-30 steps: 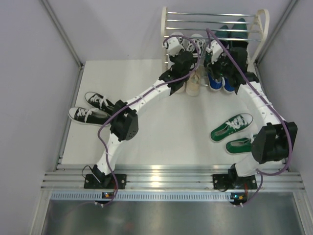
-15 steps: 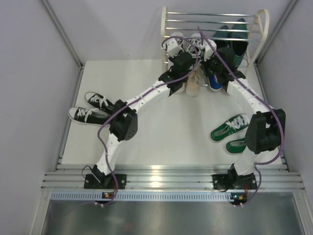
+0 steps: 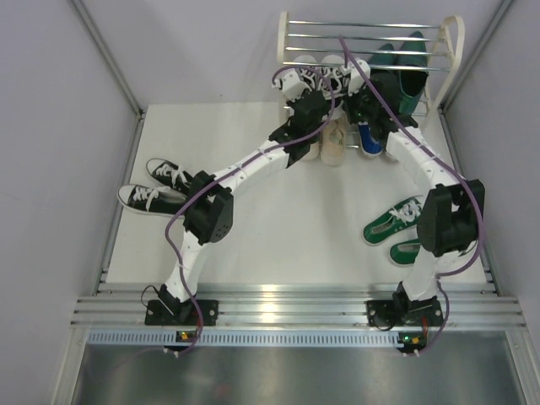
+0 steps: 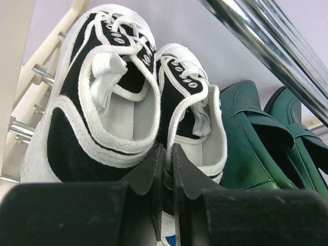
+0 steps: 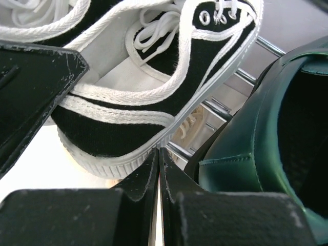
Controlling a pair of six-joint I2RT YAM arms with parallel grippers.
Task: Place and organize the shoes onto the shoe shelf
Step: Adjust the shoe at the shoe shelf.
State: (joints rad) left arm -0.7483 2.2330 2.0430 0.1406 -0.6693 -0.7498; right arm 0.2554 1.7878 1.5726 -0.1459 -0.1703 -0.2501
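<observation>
A black-and-white sneaker pair sits on the chrome bars of the shoe shelf, left of the dark green dress shoes. My left gripper is shut on the white collar trim where the two sneakers meet. In the top view it hangs at the shelf's left half. My right gripper is shut on nothing, its tips at the heel of the right sneaker, beside a green dress shoe.
Beige lace-ups and blue sneakers stand under the shelf front. Green sneakers lie on the floor at the right, and another black-and-white pair at the left. A chrome bar runs overhead.
The right arm has swung left and its elbow has drawn in, covering more of the green sneakers. The left gripper with its sneakers has barely moved.
</observation>
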